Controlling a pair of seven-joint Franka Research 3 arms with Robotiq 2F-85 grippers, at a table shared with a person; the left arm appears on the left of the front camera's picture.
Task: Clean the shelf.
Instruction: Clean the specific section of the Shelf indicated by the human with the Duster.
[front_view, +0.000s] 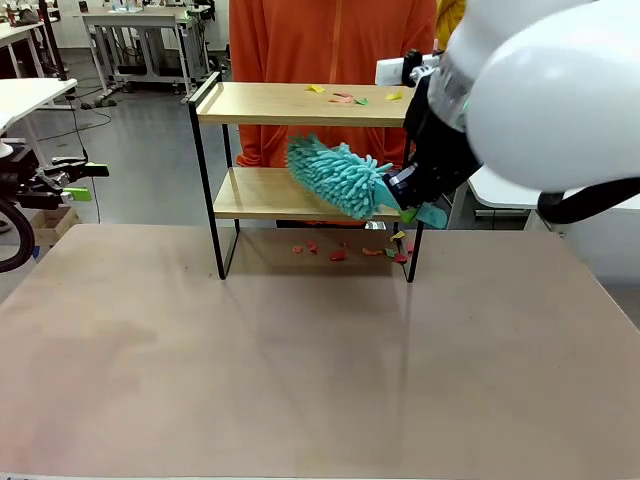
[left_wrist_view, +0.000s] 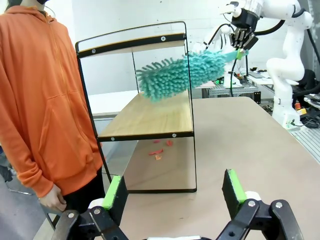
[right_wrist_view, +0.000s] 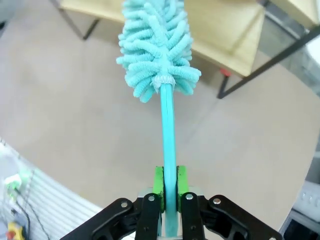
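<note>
Currently my right end effector (right_wrist_view: 170, 177) is pinching the soft duster (right_wrist_view: 159, 45) by its stiff handle (right_wrist_view: 167, 130), near the light-looking, probably tippy shelf (front_view: 290, 103).

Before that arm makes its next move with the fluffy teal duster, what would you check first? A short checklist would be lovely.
1. Grip: right gripper shut on the duster: ok.
2. Contact: duster head touching the shelf at its lower board: cannot tell.
3. Bottom tier: lower board free of scraps: ok.
4. Top tier: coloured scraps lie on the top board: not ok.
5. Spare arm: left gripper open, apart from the shelf: ok.
6. Bystander: person's hand hangs clear of the shelf: ok.
</note>
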